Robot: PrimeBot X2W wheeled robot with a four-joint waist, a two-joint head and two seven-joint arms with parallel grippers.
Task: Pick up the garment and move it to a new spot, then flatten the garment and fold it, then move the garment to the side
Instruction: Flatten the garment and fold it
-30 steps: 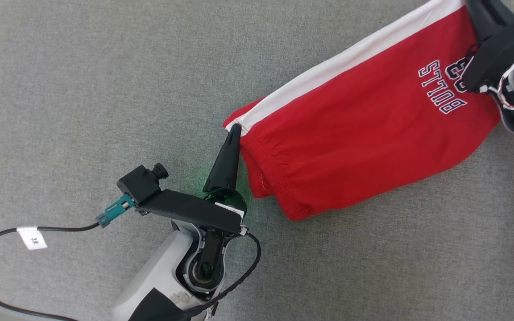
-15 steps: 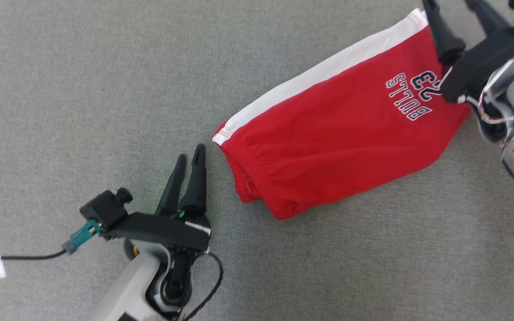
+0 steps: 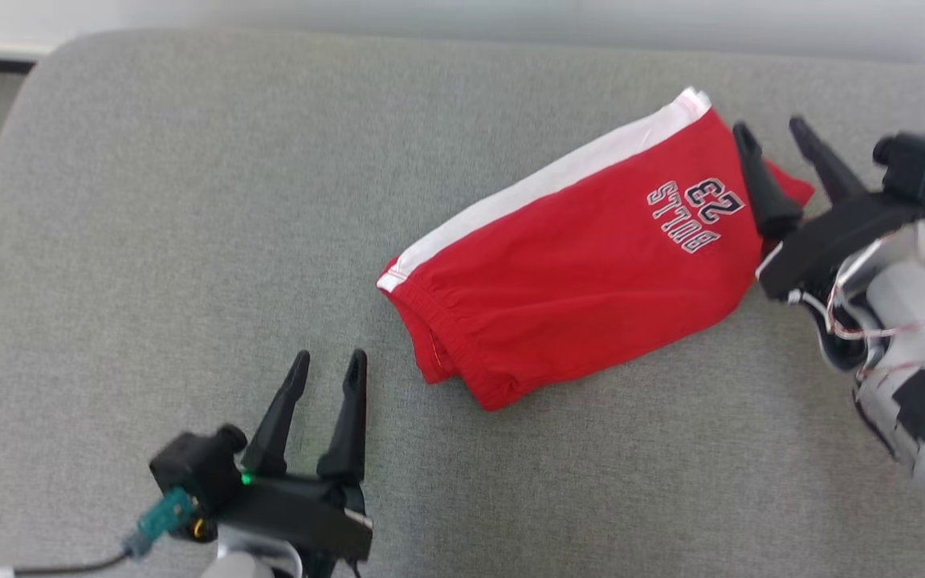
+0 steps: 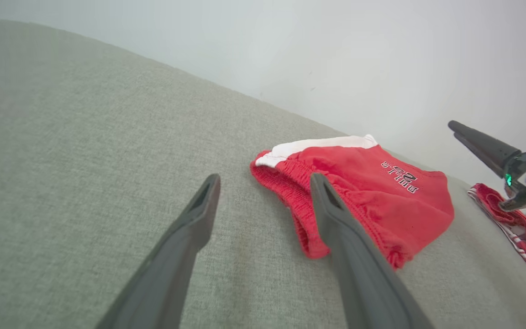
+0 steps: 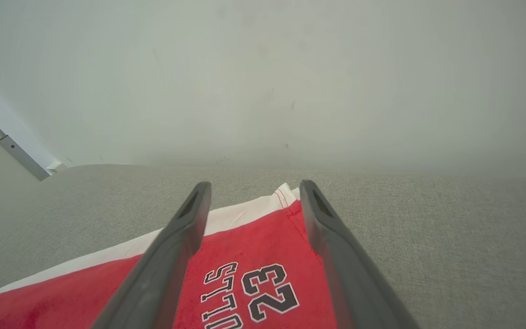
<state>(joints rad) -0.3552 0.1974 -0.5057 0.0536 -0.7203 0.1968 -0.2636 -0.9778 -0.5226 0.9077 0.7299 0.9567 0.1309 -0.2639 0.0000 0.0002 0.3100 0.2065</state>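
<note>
**Folded shorts lie free, both grippers empty**

The red shorts (image 3: 575, 265) lie folded on the grey cushion (image 3: 149, 201), toward its far right part, with the white stripe along the far edge. The left gripper (image 3: 330, 357) is near the waistband but apart from it, with its jaws spread and holding nothing. The right gripper (image 3: 768, 127) hangs at the leg end by the printed number, its jaws wide and also empty. The fold seems finished. With one arm at each end, the robot is probably backing away to leave the shorts where they are.

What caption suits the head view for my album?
Red shorts lie on a grey cushion between the open left gripper and open right gripper.
</note>
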